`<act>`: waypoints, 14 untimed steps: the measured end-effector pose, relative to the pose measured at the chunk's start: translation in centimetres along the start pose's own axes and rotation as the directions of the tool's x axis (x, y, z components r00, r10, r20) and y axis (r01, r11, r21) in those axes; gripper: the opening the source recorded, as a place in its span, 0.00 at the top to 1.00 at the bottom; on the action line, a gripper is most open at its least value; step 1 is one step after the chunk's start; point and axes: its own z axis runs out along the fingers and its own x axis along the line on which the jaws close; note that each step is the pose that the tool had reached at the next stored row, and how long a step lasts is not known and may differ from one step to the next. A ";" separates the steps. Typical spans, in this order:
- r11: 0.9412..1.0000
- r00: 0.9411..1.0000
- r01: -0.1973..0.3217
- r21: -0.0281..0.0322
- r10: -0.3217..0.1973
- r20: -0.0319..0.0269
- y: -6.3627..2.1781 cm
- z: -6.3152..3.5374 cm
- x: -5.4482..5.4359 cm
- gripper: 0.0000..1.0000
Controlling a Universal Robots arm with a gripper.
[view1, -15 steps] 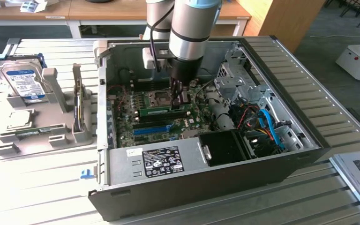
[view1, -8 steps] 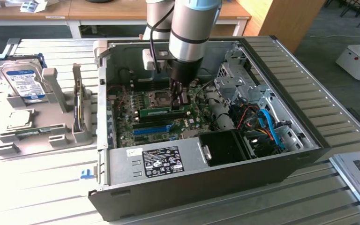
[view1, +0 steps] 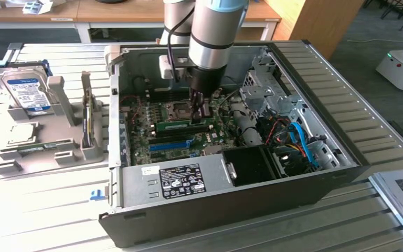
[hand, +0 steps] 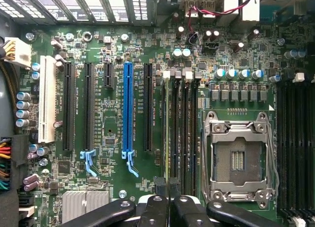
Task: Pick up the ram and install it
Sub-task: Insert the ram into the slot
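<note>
1. The slatted metal table (view1: 40, 220) carries everything I'm working with.
2. On it lies the open PC case (view1: 187, 226), its side panel off.
3. My arm (view1: 212, 31) comes straight down into the case from above.
4. The green motherboard (hand: 157, 49) covers the case floor under the wrist camera.
5. A grey power supply (view1: 177, 181) with a black label sits at the near edge of the case in the exterior view.
6. Towards the exterior view's left, just beside the case, stands a grey parts fixture (view1: 75, 157). It holds a hard drive (view1: 27, 92) upright.
7. The empty CPU socket (hand: 238, 158) has its metal frame down. The memory slots run alongside it.
8. The long blue slot (hand: 128, 109) lies parallel to those memory slots, with one black slot between.
9. The ram (view1: 173, 125) stands on edge along the memory slot farthest from the socket. From the wrist I see it edge-on as a thin line (hand: 167, 128). I cannot tell whether it is fully seated.
10. The gripper (hand: 167, 185) has its fingers drawn almost together, pinching the ram's top edge. In the exterior view the gripper (view1: 203, 113) stands right over the stick.
</note>
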 end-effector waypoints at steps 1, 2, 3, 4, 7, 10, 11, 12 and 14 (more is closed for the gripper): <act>1.000 1.000 0.000 0.000 0.000 0.000 0.02 0.01 0.0 0.88; 1.000 1.000 0.000 0.000 0.000 0.000 0.04 0.01 0.0 0.88; 1.000 1.000 0.000 0.000 0.000 0.000 0.05 0.02 0.0 0.88; 1.000 1.000 0.000 0.000 0.000 0.000 0.05 0.02 0.0 0.88; 1.000 1.000 0.000 0.000 0.000 0.000 0.06 0.03 0.0 0.88; 1.000 1.000 0.000 0.000 0.000 0.000 0.05 0.15 0.0 0.88; 1.000 1.000 0.000 0.000 0.000 0.000 0.05 0.19 0.0 0.88; 1.000 1.000 0.000 0.000 0.000 0.000 0.05 0.23 0.0 0.88; 1.000 1.000 0.000 0.000 0.000 0.000 0.05 0.29 0.0 0.88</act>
